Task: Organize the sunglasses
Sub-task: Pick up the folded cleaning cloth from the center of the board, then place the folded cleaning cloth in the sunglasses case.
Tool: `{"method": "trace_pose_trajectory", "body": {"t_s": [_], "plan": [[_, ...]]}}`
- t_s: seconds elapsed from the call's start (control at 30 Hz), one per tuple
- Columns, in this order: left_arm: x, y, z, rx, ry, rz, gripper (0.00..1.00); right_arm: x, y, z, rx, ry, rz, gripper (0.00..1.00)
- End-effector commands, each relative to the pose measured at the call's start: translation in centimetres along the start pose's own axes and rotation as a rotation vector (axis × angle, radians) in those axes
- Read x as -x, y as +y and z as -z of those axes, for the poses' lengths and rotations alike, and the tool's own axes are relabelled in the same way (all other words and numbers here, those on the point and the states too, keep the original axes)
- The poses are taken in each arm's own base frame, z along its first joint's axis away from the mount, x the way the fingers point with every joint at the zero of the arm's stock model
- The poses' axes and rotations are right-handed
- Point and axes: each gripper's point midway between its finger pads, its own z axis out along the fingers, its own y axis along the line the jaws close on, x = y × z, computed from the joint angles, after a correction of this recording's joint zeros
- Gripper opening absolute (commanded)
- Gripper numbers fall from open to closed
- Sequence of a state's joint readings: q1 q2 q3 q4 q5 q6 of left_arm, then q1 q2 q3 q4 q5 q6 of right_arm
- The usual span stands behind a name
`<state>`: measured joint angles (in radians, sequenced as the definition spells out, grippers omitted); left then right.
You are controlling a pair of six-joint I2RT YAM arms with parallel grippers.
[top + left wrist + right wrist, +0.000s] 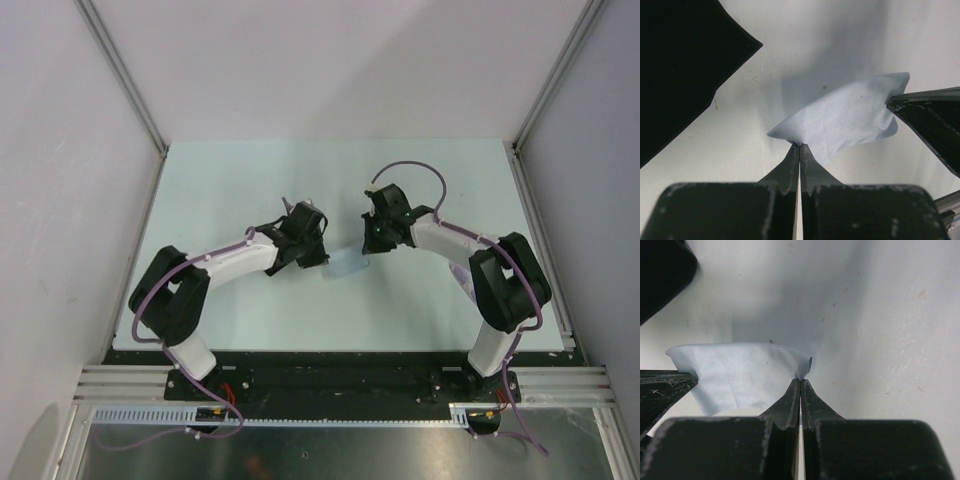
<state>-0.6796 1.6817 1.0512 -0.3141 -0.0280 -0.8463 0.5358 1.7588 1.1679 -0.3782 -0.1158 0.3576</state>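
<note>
- Left hand (322, 258) is over the middle of the tabletop (250, 170). Its fingers are pressed together and pinch one corner of the light blue cloth (348, 263).
- In the left wrist view, the left hand (799, 146) has its tips closed with no gap, and the cloth (845, 117) corner is caught right at the tips.
- Right hand (368, 248) is just beside the left, also mid-tabletop and slightly nearer the right edge. Its fingers are clamped on the opposite corner of the same cloth.
- In the right wrist view, the right hand (800, 382) has its tips closed on the cloth (740, 372) edge, and the fabric curls over at the pinch.
- The cloth spans between the two hands and sags a little, with soft folds. Its shadow falls on the tabletop under it.
- Each wrist view shows the other hand's dark fingertip on the far cloth corner: right hand (925, 115), left hand (665, 385).
- Both arms bend inward from the near edge, elbows out toward the left and right edges.
- Sunglasses: cannot tell where they are, as no view shows them.
</note>
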Motion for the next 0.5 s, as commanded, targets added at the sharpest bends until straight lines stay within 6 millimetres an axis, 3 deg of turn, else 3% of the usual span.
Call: {"method": "trace_pose_trajectory", "body": {"t_s": [0.0, 0.3, 0.47], "plan": [[2.6, -1.2, 2.6, -0.033, -0.1, -0.015, 0.01, 4.4, 2.4, 3.0, 0.049, -0.134, 0.021, 0.0], [4.0, -0.1, 4.3, -0.005, -0.157, -0.001, 0.0, 7.6, 5.3, 4.1, 0.107, -0.206, 0.052, 0.0], [5.3, 1.5, 5.3, 0.031, -0.196, 0.02, 0.0, 8.1, 6.9, 3.2, 0.125, -0.201, 0.079, 0.0]]}}
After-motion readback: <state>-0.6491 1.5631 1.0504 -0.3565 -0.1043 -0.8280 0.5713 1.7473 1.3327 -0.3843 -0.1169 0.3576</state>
